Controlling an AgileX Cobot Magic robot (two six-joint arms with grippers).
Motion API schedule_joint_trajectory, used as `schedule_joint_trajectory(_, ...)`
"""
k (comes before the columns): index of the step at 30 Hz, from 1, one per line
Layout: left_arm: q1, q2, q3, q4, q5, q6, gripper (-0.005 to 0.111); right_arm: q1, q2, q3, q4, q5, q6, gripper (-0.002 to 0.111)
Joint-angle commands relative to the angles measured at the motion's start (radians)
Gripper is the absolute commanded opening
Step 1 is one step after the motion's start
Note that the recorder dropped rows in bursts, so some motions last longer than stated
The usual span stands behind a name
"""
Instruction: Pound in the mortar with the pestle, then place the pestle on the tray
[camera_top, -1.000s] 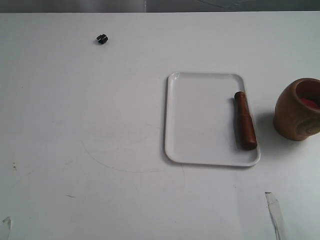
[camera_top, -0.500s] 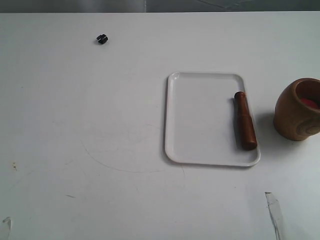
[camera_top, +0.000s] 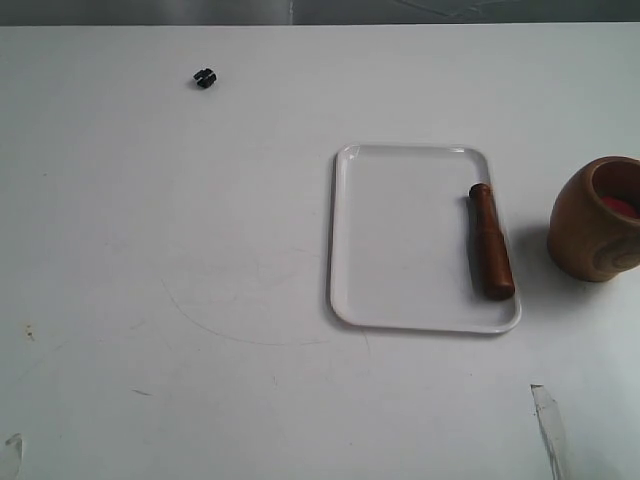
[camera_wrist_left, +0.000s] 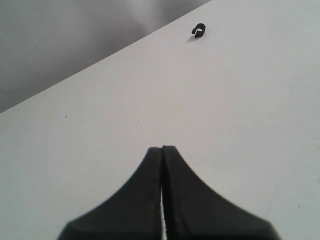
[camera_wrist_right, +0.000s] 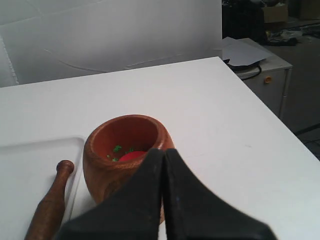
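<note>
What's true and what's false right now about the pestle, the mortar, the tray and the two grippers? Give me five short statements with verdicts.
1. The pestle lies on the tray. True.
2. The mortar holds something red. True.
3. The mortar stands on the tray. False: it stands on the table, beside the tray.
4. The right gripper has its fingers spread wide. False: its fingers are pressed together, holding nothing.
5. The left gripper holds the small black object. False: its fingers are shut on nothing, and the small black object lies apart on the table.
</note>
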Motion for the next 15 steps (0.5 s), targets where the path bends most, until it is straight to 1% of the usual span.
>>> schedule_joint_trajectory(1,-0.008,-0.001,0.001,-0.007,-0.003,-0.008,0.0,0.014,-0.003,0.003,0.0,0.004,-0.013,0.0)
schedule_joint_trajectory(15,-0.008,-0.001,0.001,-0.007,-0.003,-0.008,0.0,0.015,-0.003,0.003,0.003,0.002,-0.012,0.0)
